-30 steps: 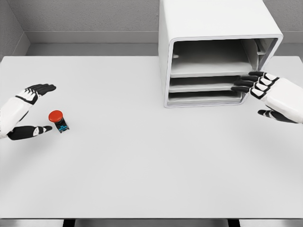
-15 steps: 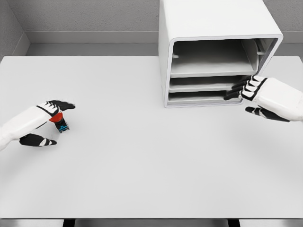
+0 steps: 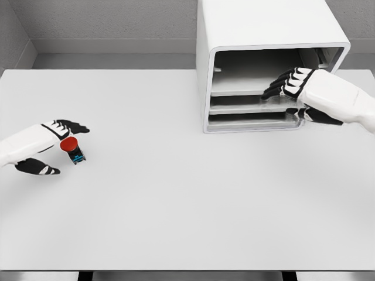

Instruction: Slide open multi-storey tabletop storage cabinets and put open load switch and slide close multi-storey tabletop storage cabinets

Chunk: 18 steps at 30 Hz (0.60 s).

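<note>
The load switch (image 3: 71, 147), a small block with a red round cap and a blue-black base, stands on the table's left side. My left hand (image 3: 57, 148) is open around it, with its fingers just above the cap and its thumb below left; no firm hold shows. The white storage cabinet (image 3: 258, 26) stands at the back right with its front open, showing stacked trays (image 3: 246, 108). My right hand (image 3: 281, 100) reaches in from the right. Its fingers curl over the front lip of an upper tray and its thumb sits beneath.
The white table (image 3: 176, 193) stretches wide between the switch and the cabinet. A grey wall runs along the back edge. The cabinet's top compartment is deep and shaded inside.
My right hand rose from the cabinet's lower right corner and moved left onto the tray fronts, closing there. My left hand swung in toward the switch and now brackets it.
</note>
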Motion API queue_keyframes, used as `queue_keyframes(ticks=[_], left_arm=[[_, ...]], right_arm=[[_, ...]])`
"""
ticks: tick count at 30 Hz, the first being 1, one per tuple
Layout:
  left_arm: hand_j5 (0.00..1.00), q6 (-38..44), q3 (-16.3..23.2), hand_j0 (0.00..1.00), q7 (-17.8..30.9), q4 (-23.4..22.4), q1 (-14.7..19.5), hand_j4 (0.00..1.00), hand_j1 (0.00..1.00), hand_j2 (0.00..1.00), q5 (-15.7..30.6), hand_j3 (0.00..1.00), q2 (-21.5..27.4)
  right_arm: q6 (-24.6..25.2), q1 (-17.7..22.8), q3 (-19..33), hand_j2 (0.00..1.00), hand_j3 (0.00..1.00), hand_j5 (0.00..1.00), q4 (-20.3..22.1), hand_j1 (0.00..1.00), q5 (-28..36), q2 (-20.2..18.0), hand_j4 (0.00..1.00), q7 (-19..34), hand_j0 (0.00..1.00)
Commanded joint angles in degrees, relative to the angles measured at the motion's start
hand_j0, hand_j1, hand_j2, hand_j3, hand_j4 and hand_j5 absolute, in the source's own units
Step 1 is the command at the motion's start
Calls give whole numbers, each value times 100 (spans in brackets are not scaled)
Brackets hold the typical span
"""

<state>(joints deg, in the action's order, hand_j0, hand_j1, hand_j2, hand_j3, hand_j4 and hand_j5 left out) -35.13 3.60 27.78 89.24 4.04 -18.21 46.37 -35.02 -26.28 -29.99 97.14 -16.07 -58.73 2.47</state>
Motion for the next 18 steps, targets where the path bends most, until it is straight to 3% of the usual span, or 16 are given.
queue_keyframes(ticks=[1,3,6,10,11,18], left_arm=[[100,13,184,100,0,32,17,100,100,100,28,100,100],[100,13,281,100,26,23,97,100,100,100,19,100,91],[100,13,255,100,668,-100,483,100,100,100,-60,100,-41],[100,13,281,100,677,-355,580,100,100,100,-464,100,-295],[100,13,290,100,677,-346,580,100,100,100,-491,100,-304],[100,13,299,100,685,-627,773,100,100,100,-517,100,-550]], right_arm=[[2,0,-385,73,73,73,-143,73,166,2,73,0,73],[2,-62,-420,73,73,73,-213,73,175,11,73,0,73],[2,-97,-411,73,73,73,-239,73,175,81,73,0,73],[2,-158,-420,73,73,73,-292,73,174,283,73,157,73],[2,-228,-420,74,74,74,-362,74,175,468,74,395,74],[2,-519,-411,75,75,75,-802,75,175,951,75,711,75]])
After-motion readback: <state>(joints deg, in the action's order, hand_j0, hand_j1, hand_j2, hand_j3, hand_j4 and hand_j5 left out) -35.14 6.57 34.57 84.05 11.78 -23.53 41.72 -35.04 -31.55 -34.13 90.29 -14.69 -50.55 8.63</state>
